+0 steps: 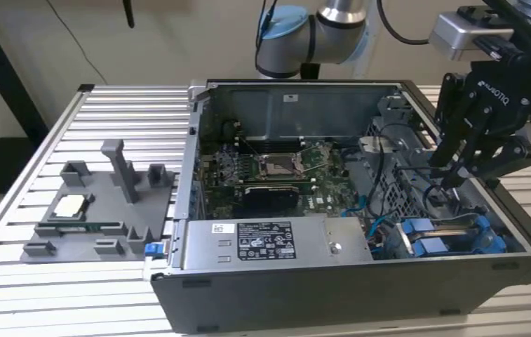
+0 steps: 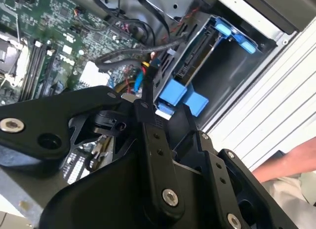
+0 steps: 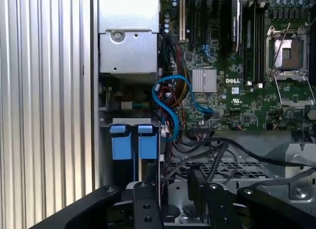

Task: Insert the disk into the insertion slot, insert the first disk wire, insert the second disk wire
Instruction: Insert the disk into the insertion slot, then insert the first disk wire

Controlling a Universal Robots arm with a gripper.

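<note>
The disk's bright blue caddy [image 1: 429, 235] sits in the insertion slot [image 2: 237, 76] at the case's front corner, on the exterior view's right. Its two blue tabs [image 3: 131, 142] stick out of the bay; both wrist views show them. My black gripper [image 1: 447, 179] hangs inside the case just above and behind the bay, fingers pointing down. The fingertips [image 2: 143, 108] are still part open around the black connector of a disk wire [image 3: 195, 182]. That cable trails off toward the motherboard. The gripper [image 2: 131, 103] stands a short way from the blue tabs [image 2: 180, 93].
A grey labelled power-supply box [image 1: 265, 242] lies along the case front. The motherboard with its CPU socket [image 1: 279, 165] is behind it. A light blue cable [image 3: 173, 91] loops beside the bay. A grey fixture [image 1: 97, 203] stands on the slatted table. A person's hand [image 2: 291, 162] is outside the case.
</note>
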